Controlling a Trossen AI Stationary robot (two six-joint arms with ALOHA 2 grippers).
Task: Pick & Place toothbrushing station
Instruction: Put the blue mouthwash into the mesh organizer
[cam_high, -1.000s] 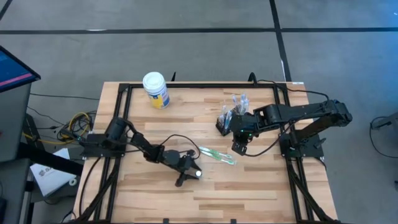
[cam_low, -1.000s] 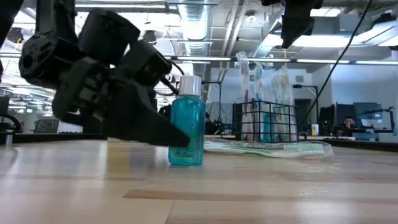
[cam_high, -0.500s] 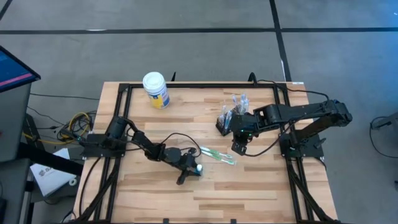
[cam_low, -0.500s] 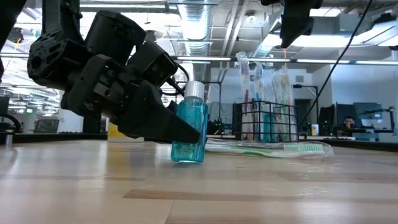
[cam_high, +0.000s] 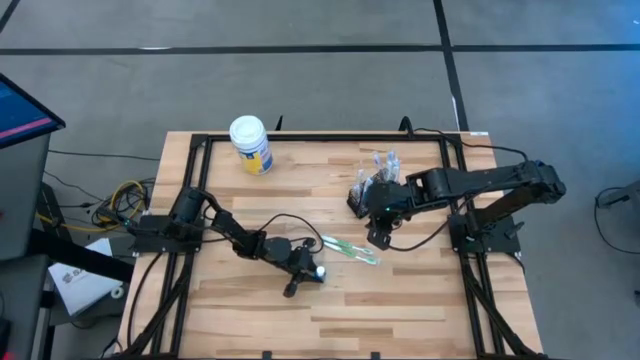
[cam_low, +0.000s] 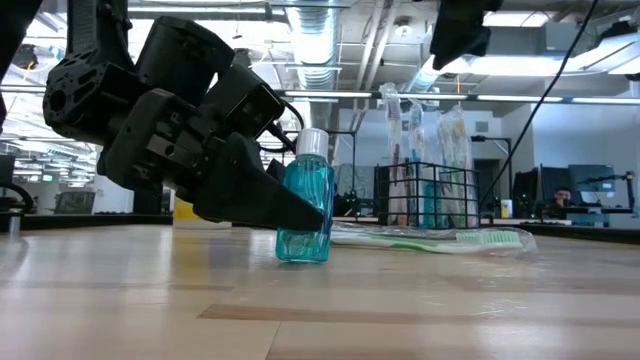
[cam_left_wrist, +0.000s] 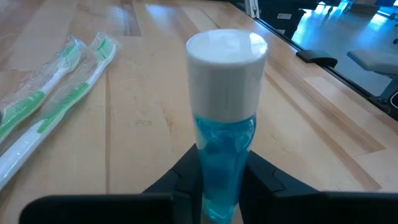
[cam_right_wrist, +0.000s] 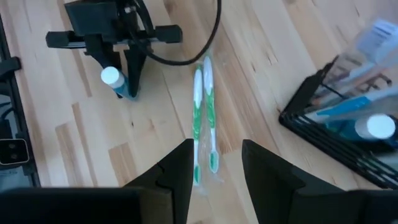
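Left pincer (cam_low: 300, 215) pinching the teal bottle (cam_low: 303, 200) low on its body, bottle leaning on the tabletop (cam_low: 400, 300) — a slip could topple it. Beyond, the wrapped green toothbrushes (cam_low: 440, 238); farther, the mesh holder (cam_low: 425, 195). Right pincer (cam_right_wrist: 214, 168) hovers spread, empty — crowding risk.

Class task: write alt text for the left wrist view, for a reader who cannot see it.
A small teal bottle with a white cap stands upright between the left gripper's dark fingers, which press its sides. Beside it on the wooden table lies a wrapped pair of green-and-white toothbrushes.
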